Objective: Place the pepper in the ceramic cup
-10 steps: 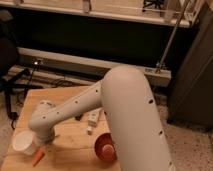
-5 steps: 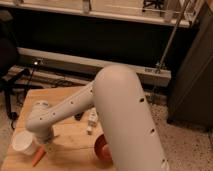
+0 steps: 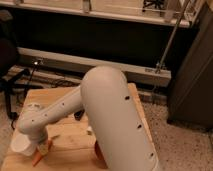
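The pepper point(image 3: 42, 153), orange and slim, lies on the wooden table point(image 3: 70, 150) at the front left, its tip pointing to the front edge. The white ceramic cup point(image 3: 22, 145) stands just left of it, touching or nearly touching. My big white arm reaches down to the left. Its wrist end with the gripper point(image 3: 40, 143) hangs right over the pepper's upper end, beside the cup. The wrist hides most of the gripper.
The red-orange bowl point(image 3: 98, 153) peeks out from under the arm at the front right. A small dark object point(image 3: 77, 116) lies mid-table behind the arm. A dark chair point(image 3: 7, 60) stands to the left. A metal rail and a wall are behind the table.
The arm has swung left and lower, so it hides more of the bowl and the mid-table. Its wrist end has come down onto the pepper beside the cup.
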Robot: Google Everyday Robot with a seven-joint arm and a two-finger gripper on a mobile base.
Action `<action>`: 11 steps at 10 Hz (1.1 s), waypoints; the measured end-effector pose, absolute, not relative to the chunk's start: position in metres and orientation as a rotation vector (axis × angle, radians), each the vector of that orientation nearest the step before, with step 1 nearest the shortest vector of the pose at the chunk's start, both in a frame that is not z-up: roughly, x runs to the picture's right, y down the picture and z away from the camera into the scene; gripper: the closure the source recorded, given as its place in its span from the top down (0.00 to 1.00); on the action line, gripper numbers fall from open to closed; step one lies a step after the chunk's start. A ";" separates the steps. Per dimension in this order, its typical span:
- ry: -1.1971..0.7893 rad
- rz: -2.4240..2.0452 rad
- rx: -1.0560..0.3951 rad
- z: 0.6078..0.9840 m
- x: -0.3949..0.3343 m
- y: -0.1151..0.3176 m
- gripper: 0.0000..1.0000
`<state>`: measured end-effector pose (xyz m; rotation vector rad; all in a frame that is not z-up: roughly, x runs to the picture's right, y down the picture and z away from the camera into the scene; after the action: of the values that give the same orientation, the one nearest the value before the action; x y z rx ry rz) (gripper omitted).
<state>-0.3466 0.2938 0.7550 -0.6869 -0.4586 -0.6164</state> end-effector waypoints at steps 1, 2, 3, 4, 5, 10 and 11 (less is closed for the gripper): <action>-0.452 -0.621 -0.698 0.758 -0.344 0.298 0.54; -0.444 -0.626 -0.714 0.760 -0.339 0.303 0.54; -0.442 -0.628 -0.721 0.760 -0.336 0.305 0.54; -0.438 -0.629 -0.730 0.761 -0.333 0.307 0.54; -0.435 -0.632 -0.737 0.760 -0.331 0.309 0.54; -0.422 -0.623 -0.749 0.758 -0.317 0.309 0.17; -0.418 -0.616 -0.754 0.758 -0.314 0.309 0.05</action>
<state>-0.3141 0.3086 0.7579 -0.7538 -0.4182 -0.6156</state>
